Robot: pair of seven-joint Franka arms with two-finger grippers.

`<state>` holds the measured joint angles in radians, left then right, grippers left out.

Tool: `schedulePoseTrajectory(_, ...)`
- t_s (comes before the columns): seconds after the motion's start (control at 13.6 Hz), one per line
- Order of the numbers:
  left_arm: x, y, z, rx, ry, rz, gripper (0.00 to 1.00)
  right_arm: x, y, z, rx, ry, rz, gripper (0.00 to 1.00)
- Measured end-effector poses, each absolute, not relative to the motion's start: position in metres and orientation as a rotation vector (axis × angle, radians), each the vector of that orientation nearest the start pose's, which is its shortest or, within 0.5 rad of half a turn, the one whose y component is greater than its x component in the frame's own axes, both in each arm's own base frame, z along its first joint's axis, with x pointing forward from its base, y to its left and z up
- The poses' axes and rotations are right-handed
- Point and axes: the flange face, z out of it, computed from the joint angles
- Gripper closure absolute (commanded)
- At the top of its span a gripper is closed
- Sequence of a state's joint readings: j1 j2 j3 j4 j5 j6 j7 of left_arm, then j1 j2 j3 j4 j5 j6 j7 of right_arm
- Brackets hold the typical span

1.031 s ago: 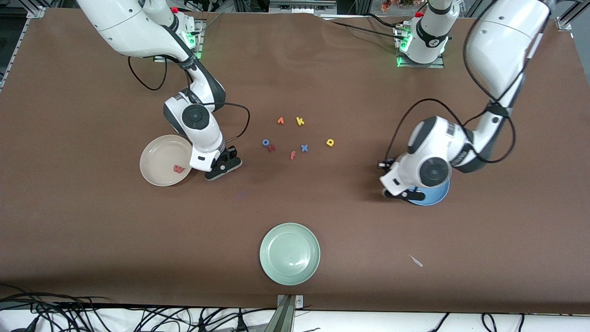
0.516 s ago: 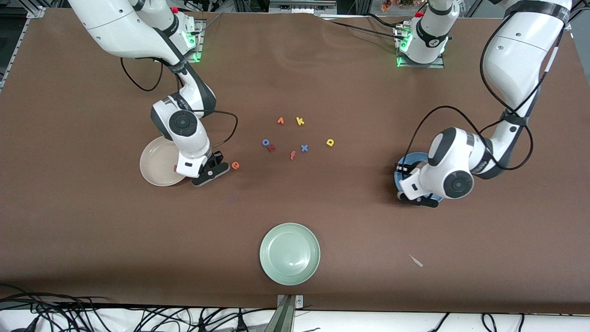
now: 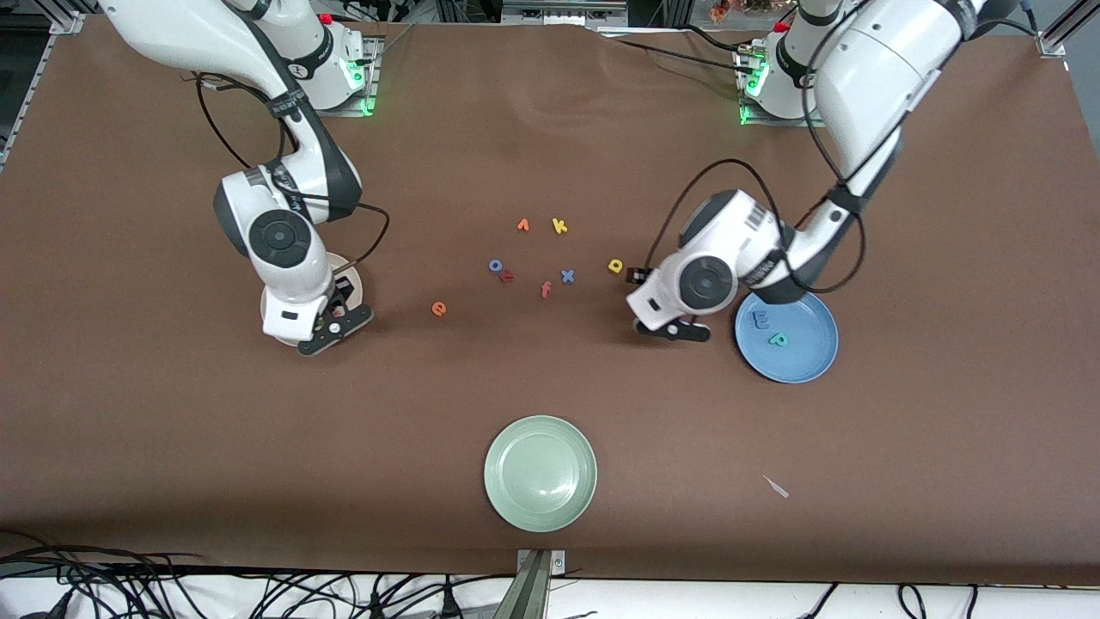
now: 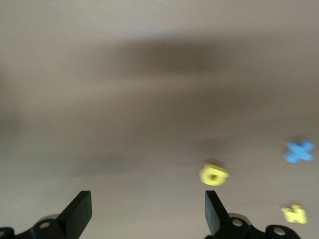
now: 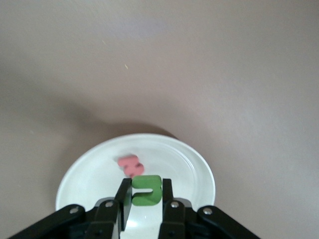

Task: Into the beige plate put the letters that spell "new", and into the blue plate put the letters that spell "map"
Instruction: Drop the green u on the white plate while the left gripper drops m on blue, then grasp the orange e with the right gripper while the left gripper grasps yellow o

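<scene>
Front view | orange f (image 3: 545,289), blue x (image 3: 567,276) beside yellow a (image 3: 615,266)

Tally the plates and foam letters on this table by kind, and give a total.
Round plates: 3: beige, blue, pale green
Small foam letters: 12: three orange, three blue, two yellow, one dark red, one teal, one pink, one green
Total: 15

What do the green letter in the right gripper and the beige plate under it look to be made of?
Green letter: likely soft foam, going by its thick, matte, flat-cut body with blunt edges. Beige plate: probably glazed ceramic or hard plastic, with a smooth surface, faint sheen and a molded shallow rim; the look leaves it open which. The right gripper pinches the letter over it.
</scene>
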<state>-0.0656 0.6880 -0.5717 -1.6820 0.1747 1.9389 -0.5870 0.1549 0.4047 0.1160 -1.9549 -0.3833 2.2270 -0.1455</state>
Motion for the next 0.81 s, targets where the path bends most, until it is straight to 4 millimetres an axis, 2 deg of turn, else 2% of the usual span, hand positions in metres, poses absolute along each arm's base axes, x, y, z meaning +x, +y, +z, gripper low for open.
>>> schedulePoseTrajectory(0.15, 0.521, -0.372, 0.229, -3.063, 0.043, 0.567, 0.00, 0.576, 0.136, 0.243, -3.176, -1.016, 0.229, 0.25)
schedulePoseTrajectory(0.29, 0.506, -0.389, 0.220, -3.069, -0.036, 0.536, 0.00, 0.570, 0.129, 0.233, -3.166, -0.968, 0.241, 0.25)
schedulePoseTrajectory(0.37, 0.500, -0.392, 0.212, -3.082, -0.051, 0.523, 0.00, 0.571, 0.132, 0.235, -3.164, -0.956, 0.230, 0.24)
schedulePoseTrajectory(0.44, 0.495, -0.392, 0.203, -3.095, -0.056, 0.514, 0.00, 0.574, 0.140, 0.242, -3.158, -0.932, 0.209, 0.21)
schedulePoseTrajectory(0.66, 0.483, -0.390, 0.182, -3.115, -0.021, 0.459, 0.00, 0.584, 0.199, 0.279, -3.097, -0.807, 0.118, 0.19)
schedulePoseTrajectory(0.74, 0.482, -0.390, 0.179, -3.117, -0.001, 0.429, 0.03, 0.586, 0.216, 0.286, -3.081, -0.782, 0.095, 0.18)
schedulePoseTrajectory(0.81, 0.481, -0.390, 0.178, -3.116, 0.014, 0.413, 0.11, 0.585, 0.233, 0.287, -3.074, -0.761, 0.081, 0.18)
